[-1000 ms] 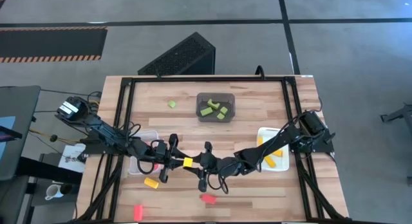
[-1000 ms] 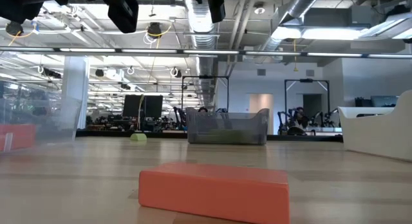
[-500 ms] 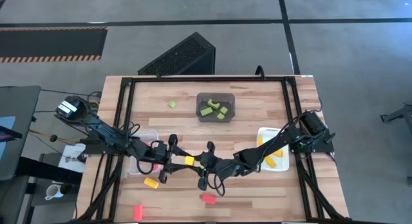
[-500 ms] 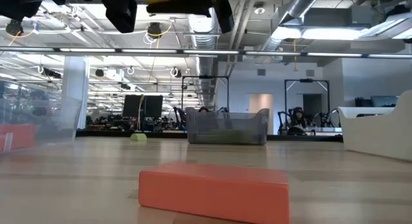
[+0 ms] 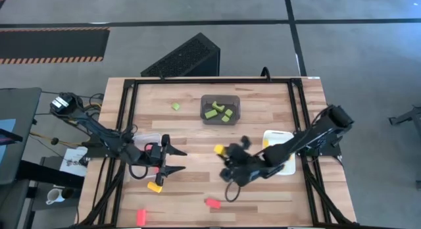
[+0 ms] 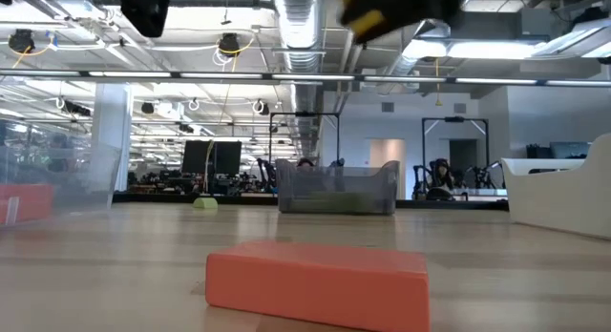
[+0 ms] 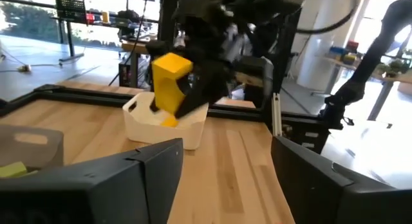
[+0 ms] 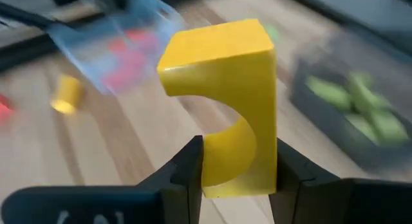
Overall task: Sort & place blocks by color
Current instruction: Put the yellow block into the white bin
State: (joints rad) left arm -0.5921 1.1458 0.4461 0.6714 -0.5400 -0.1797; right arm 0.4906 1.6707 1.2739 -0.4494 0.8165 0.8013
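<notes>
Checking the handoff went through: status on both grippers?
Right gripper shut on yellow arch block, above mid-table near white bin. Left gripper open, empty. Path to bin looks clear.

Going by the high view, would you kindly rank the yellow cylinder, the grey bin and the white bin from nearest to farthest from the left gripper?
1. Yellow cylinder, just beside the left gripper toward the table's near edge.
2. Grey bin, mid-table toward the far edge.
3. White bin, on the right side.

arms: black, jointed | cables: black, looped | pincer fingers: dark, angular
</notes>
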